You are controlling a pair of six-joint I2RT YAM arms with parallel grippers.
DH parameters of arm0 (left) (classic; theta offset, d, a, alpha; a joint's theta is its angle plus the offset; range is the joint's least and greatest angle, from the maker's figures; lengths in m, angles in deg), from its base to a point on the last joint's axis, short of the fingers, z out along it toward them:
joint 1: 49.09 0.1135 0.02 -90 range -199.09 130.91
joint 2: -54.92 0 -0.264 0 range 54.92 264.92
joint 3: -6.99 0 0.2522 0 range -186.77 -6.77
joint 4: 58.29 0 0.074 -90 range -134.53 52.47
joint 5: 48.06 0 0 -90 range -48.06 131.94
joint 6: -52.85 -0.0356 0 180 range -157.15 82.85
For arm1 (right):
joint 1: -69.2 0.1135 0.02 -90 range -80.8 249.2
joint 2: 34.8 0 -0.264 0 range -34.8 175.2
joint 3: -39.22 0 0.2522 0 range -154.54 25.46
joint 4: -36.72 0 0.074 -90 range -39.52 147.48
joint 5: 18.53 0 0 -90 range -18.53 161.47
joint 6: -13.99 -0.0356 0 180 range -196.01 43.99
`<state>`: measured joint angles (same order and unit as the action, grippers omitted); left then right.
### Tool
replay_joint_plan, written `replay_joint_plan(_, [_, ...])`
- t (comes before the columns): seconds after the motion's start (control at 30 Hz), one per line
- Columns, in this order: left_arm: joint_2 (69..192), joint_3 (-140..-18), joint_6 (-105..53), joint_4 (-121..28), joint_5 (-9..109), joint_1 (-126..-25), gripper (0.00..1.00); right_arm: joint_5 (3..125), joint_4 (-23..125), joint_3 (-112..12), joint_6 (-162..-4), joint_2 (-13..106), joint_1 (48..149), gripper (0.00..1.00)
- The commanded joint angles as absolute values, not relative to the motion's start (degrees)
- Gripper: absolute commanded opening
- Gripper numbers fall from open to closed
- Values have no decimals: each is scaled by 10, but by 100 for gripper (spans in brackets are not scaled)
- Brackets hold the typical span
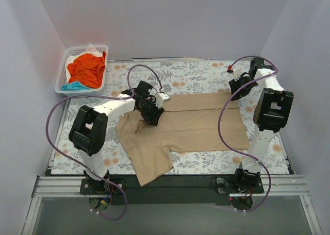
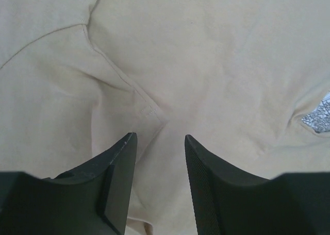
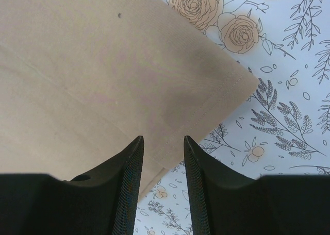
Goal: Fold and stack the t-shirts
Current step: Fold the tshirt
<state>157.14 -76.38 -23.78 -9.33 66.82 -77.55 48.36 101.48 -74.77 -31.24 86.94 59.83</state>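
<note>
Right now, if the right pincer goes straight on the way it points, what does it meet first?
The right pincer would most likely meet the tan t-shirt first, near its hemmed corner; depth is unclear.

In the top view the tips of the left gripper [image 1: 153,116] are hidden by its own wrist, and the right gripper [image 1: 240,84] is too small for its jaws to be read. The teal piece [image 1: 73,85] is largely covered by the orange t-shirt [image 1: 86,70] in the basket [image 1: 60,75]. The tan t-shirt [image 2: 206,65] is cropped in both wrist views.
</note>
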Motion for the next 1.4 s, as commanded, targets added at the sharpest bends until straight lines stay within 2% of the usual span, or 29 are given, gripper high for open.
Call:
replay_joint_plan(0.0, [1592, -782, -236, -103, 636, -784, 41, 477, 1026, -764, -315, 868, 596, 37])
replay_joint_plan(0.33, [1628, -793, -214, -118, 622, -803, 35, 478, 1026, -760, -313, 871, 596, 36])
replay_joint_plan(0.57, [1624, -799, -208, -119, 625, -811, 25, 478, 1026, -760, -311, 873, 595, 36])
replay_joint_plan(0.67, [1623, -800, -206, -118, 626, -812, 12, 479, 1026, -761, -311, 874, 596, 35])
replay_joint_plan(0.7, [1621, -803, -205, -116, 629, -813, 3, 479, 1025, -761, -312, 874, 596, 35])
replay_joint_plan(0.73, [1619, -805, -204, -112, 632, -813, 0, 479, 1026, -761, -313, 874, 595, 35])
replay_joint_plan(1.03, [1603, -833, -186, -91, 700, -824, 0, 478, 1026, -759, -312, 876, 596, 34])
replay_joint_plan(1.27, [1629, -843, -182, -89, 709, -832, 0, 479, 1026, -761, -313, 877, 596, 34])
replay_joint_plan(1.3, [1637, -844, -182, -86, 709, -831, 16, 479, 1026, -761, -313, 876, 596, 34])
replay_joint_plan(1.37, [1639, -846, -180, -76, 712, -832, 35, 479, 1025, -761, -312, 876, 596, 34])
